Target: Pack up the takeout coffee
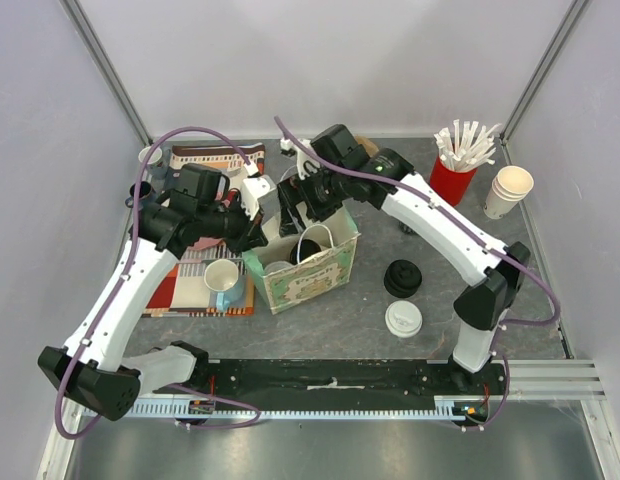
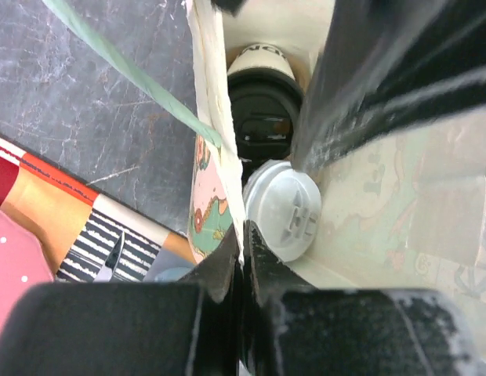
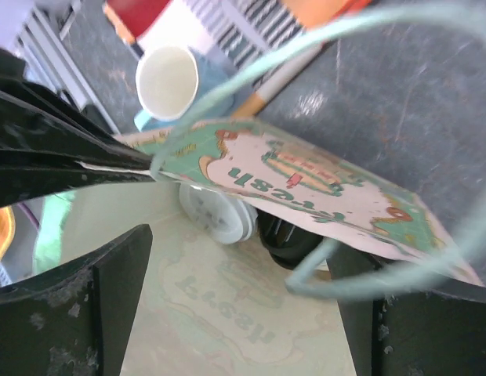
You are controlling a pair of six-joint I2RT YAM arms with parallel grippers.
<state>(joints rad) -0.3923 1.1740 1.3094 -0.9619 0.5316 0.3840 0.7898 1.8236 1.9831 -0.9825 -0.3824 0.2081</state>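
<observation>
Left claw [image 2: 243,262] pinching bag [image 3: 306,176] wall, "fresh" print, lidded cup [image 2: 284,207] inside

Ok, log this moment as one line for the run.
phase: packing | left jaws: shut on paper bag rim | right jaws: open at bag mouth | in bag: white-lidded coffee cup

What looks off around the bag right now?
The paper bag sits skewed, its wall pinched by the left gripper. Inside, a dark cup crowds the white-lidded cup. A second white lid lies outside.
</observation>
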